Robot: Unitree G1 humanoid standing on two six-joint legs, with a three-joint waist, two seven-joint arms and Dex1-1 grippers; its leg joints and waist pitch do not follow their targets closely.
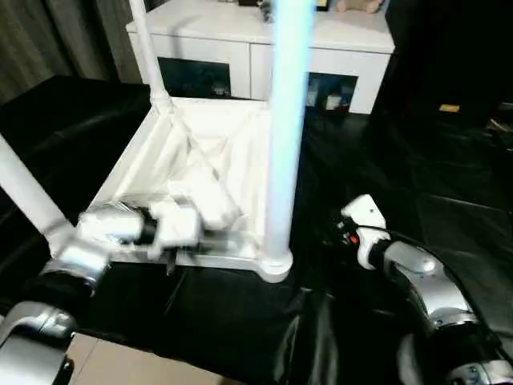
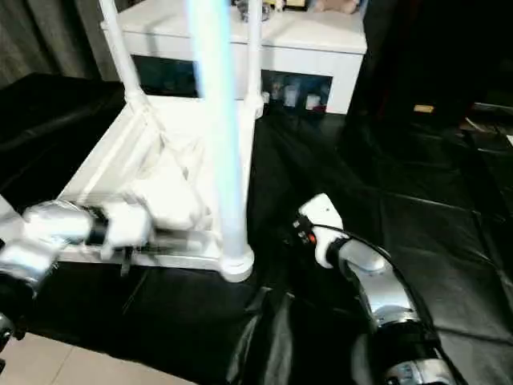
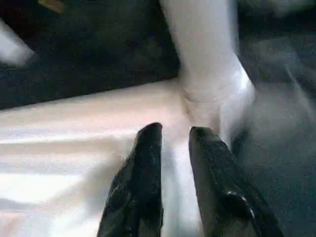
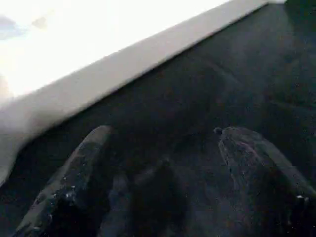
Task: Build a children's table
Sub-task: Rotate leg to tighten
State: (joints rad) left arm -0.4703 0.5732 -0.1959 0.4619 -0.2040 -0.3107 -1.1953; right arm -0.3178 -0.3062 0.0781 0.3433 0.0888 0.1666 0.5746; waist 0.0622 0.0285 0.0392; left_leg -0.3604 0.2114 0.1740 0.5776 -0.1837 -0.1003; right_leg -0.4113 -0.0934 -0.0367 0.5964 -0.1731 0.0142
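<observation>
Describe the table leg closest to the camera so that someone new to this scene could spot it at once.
Find the children's table lying upside down on the black sheet, before the white cabinet. At its near corner on the robot's right side stands the leg. Unlike the thinner-looking far legs, it looms widest, rising out of the picture's top.

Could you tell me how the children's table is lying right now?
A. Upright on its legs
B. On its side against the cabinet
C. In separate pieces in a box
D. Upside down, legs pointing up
D: the table rests top-down on the black sheet, its ribbed underside facing up and its legs rising from the corners.
</observation>
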